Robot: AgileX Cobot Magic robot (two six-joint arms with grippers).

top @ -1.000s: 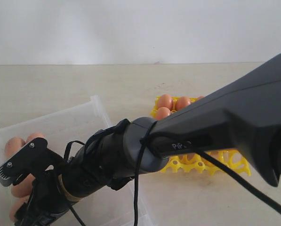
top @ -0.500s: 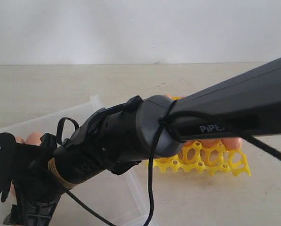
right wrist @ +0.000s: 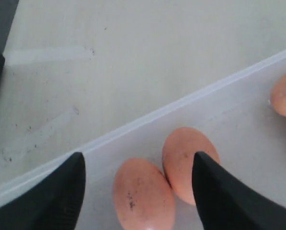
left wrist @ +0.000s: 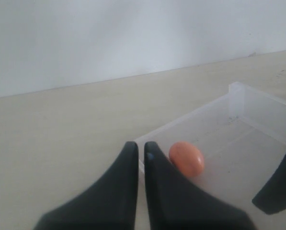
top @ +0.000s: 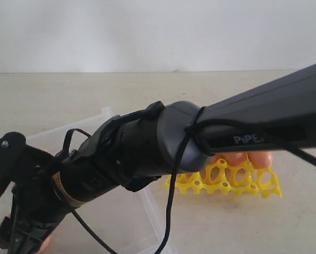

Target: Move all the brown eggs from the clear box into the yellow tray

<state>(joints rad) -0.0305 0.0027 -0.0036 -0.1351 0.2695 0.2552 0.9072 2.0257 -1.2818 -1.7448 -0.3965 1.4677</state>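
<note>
Reaches over the clear box (right wrist: 147, 120) with the right gripper (right wrist: 138, 158), fingers spread wide and empty, straddling two touching brown eggs (right wrist: 188, 163) just inside the wall. Looks like the pick-up step, with nothing grasped yet. Calls next for centring on one egg only, lowering, closing gently. Farther along, holds the left gripper (left wrist: 139, 153) pressed together on nothing, near a lone egg in the box. Beyond, shows the yellow tray (top: 226, 182), a few eggs visible behind the arm.

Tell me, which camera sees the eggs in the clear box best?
The right wrist view: two brown eggs lie close up inside the clear box, a third at the edge. The left wrist view shows one egg. In the exterior view the arm hides nearly all.
</note>
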